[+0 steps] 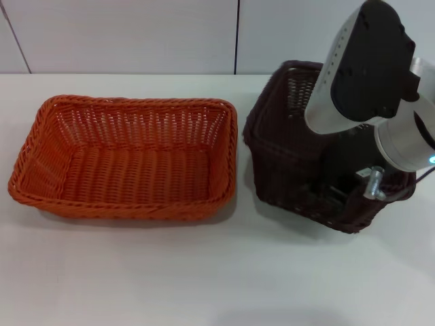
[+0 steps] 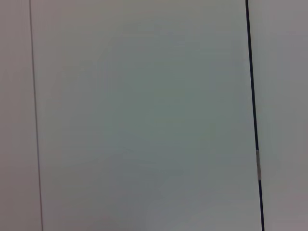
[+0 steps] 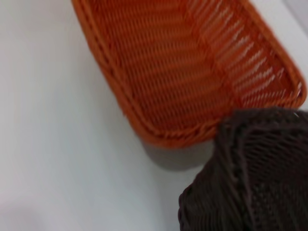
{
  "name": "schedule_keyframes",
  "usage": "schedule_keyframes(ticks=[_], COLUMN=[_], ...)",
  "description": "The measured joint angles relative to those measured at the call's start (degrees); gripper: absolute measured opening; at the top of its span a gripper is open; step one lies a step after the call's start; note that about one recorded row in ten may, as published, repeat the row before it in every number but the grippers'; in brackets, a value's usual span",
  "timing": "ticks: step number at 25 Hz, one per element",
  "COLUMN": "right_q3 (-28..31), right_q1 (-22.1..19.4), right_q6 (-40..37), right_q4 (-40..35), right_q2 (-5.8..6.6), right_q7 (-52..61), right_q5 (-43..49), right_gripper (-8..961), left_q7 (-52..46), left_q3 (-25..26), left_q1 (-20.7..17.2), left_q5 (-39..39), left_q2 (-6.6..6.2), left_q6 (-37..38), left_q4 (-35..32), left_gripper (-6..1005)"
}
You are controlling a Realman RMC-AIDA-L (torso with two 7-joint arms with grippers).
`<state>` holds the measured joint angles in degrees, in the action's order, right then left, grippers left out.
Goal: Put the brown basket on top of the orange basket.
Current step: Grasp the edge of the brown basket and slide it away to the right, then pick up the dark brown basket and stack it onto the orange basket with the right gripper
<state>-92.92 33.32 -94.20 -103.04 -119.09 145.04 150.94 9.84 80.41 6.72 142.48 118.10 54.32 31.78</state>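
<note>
The orange basket (image 1: 129, 163) sits open side up on the left of the white table. The brown basket (image 1: 282, 156) is just to its right, tilted, with its near right side raised. My right gripper (image 1: 342, 192) reaches into the brown basket at its near right rim and is shut on that rim; the arm hides most of the fingers. In the right wrist view the brown basket (image 3: 255, 178) fills the near corner, with the orange basket (image 3: 192, 72) just beyond it. My left gripper is out of view.
The white table (image 1: 204, 278) stretches in front of both baskets. A pale panelled wall (image 1: 136, 34) stands behind the table. The left wrist view shows only the wall (image 2: 144, 120).
</note>
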Motion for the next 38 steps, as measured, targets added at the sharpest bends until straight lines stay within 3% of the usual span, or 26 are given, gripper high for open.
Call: schedule_keyframes(ticks=[12,22,29,34,38], right_q3=[-3.11,-15.71,-21.42,-23.43,-24.26], right_q1=[0.9,0.7,-1.57,-6.03,-10.98], right_q6=[2.48,10.56,15.51,21.38,30.53], right_q4=[-8.26,-9.85,-9.43,-10.2,-11.19], right_q2=[0.0,0.0,-0.01,-0.01,0.02], right_q7=[1.74,-7.2,-20.42,-32.34,-41.79], right_q5=[5.92,16.02,15.98,15.92,15.84], right_gripper=[151,159,165,170,173], left_q7=[0.0,-0.46,-1.52,-2.45,-3.41], left_q3=[0.0,0.01,-0.23,-0.31,-0.41], left_q1=[0.51,0.62,0.37,1.03,1.1], left_q5=[0.18,0.27,0.08,-0.04,-0.06], left_q2=[-0.06,-0.07,0.06,0.27,0.36], left_q6=[0.04,0.08,0.08,0.08,0.08], left_q4=[-0.58,-1.24,-1.72,-3.42,-3.55], left_gripper=[832,832,832,832,832])
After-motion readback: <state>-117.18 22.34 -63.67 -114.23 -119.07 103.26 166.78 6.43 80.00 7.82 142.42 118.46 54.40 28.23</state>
